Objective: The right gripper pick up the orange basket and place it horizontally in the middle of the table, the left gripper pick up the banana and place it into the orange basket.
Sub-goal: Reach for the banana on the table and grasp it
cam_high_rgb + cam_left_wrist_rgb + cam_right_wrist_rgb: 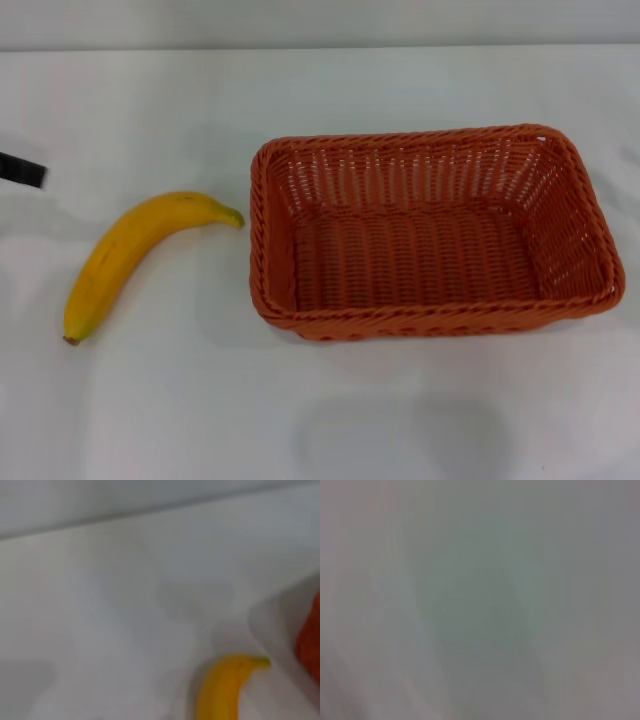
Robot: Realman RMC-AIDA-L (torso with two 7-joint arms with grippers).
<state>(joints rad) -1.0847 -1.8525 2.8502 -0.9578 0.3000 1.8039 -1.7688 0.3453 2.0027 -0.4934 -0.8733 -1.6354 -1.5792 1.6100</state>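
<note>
The orange basket (430, 235) sits lengthwise across the white table (300, 420), right of centre, with nothing inside it. A yellow banana (135, 255) lies on the table just left of the basket, its stem tip pointing toward the basket's rim. In the head view only a black finger tip of my left gripper (20, 170) pokes in at the far left edge, behind and left of the banana. The left wrist view catches the banana (225, 687) and a sliver of the basket (310, 645). My right gripper is out of view.
The table's far edge meets a pale wall along the top of the head view. The right wrist view shows only a plain grey-white surface.
</note>
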